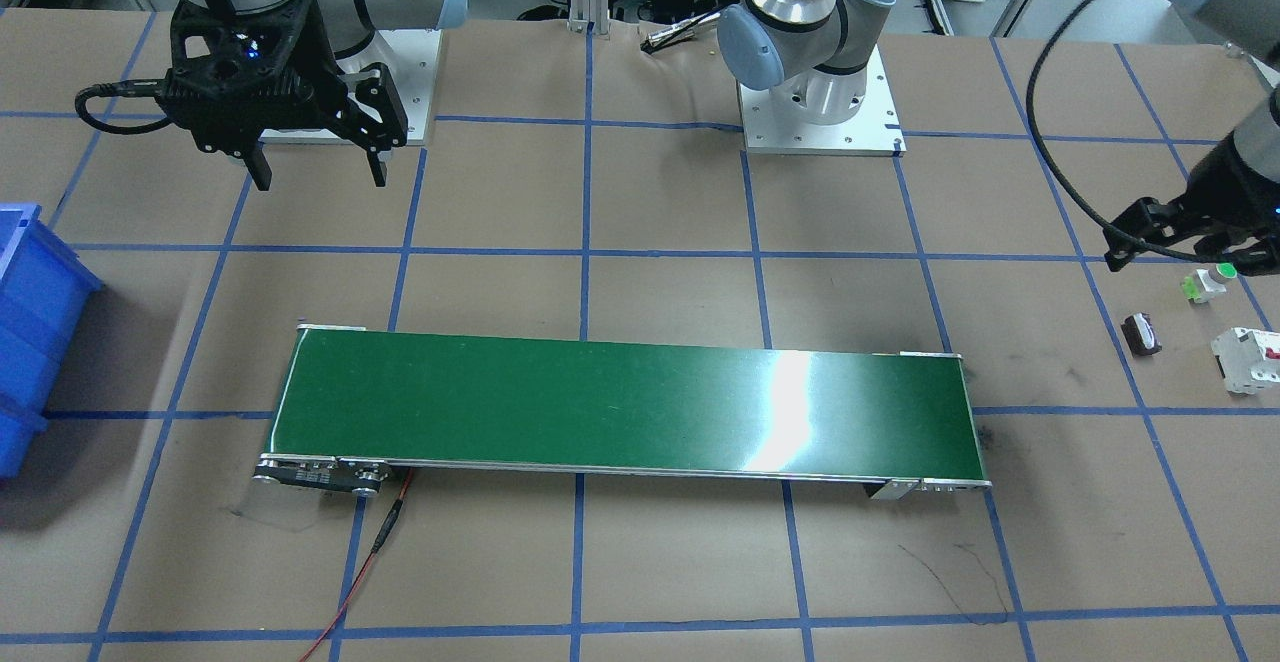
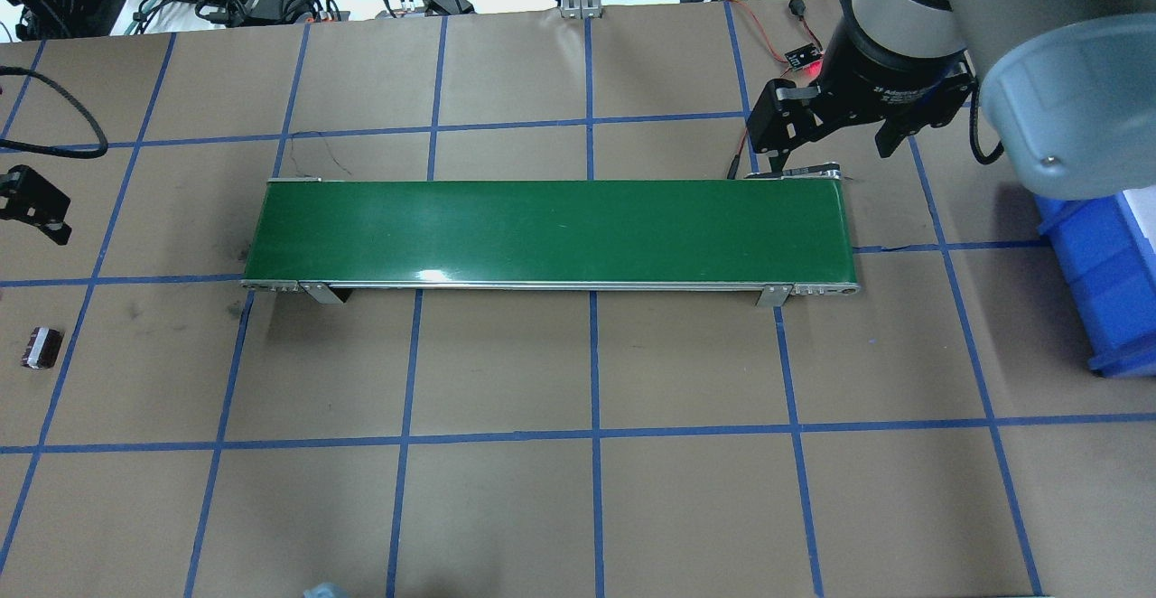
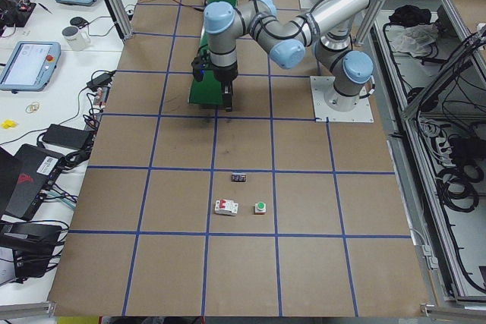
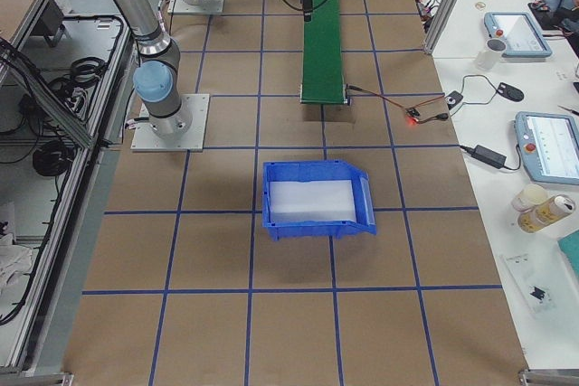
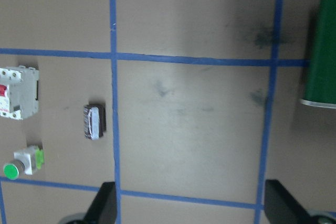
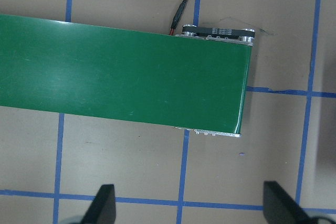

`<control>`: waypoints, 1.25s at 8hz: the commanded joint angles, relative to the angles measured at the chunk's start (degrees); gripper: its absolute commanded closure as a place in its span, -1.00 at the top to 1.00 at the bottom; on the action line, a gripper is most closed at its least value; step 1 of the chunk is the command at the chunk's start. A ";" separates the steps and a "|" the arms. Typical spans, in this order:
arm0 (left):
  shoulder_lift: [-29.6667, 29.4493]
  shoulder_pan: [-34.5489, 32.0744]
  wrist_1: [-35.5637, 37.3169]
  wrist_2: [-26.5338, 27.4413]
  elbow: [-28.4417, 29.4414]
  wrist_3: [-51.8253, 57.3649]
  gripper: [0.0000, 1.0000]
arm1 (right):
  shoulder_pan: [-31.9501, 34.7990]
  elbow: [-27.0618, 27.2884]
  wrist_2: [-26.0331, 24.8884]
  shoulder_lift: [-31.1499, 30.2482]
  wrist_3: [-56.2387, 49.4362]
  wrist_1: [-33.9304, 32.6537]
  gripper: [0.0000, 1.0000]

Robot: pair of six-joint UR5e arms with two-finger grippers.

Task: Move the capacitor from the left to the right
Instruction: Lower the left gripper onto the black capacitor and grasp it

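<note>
Black, stubby capacitor [image 5: 94, 122] lies ungrasped on the table [image 5: 199, 108], lower left of the left wrist view. Spread wide and empty hang the left gripper [image 5: 189, 190] and right gripper [image 1: 322, 180], the left probably poised for its pick.

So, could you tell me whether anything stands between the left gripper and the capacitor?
Nothing visible does. The left gripper hangs open over the table, and only bare paper lies between its fingers and the capacitor. The white breaker and the green push button sit beyond the capacitor, apart from it.
</note>
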 commanded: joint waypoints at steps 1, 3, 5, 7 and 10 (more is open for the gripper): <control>-9.04 8.78 6.31 0.09 -0.11 10.00 1.00 | 0.00 0.00 -0.05 0.00 0.00 0.00 1.00; -16.16 11.26 10.79 0.18 -0.11 10.27 1.00 | 0.00 0.00 0.30 0.00 0.09 -0.09 1.00; -21.09 13.64 14.92 0.36 -0.11 10.27 1.00 | 0.00 0.00 0.21 0.00 0.09 -0.09 1.00; -22.87 13.73 14.94 2.80 -0.20 9.58 1.00 | 0.00 0.00 0.21 0.00 0.09 -0.09 1.00; -24.19 13.73 15.03 3.34 -0.55 10.27 0.97 | 0.00 0.00 0.30 0.00 0.09 -0.09 1.00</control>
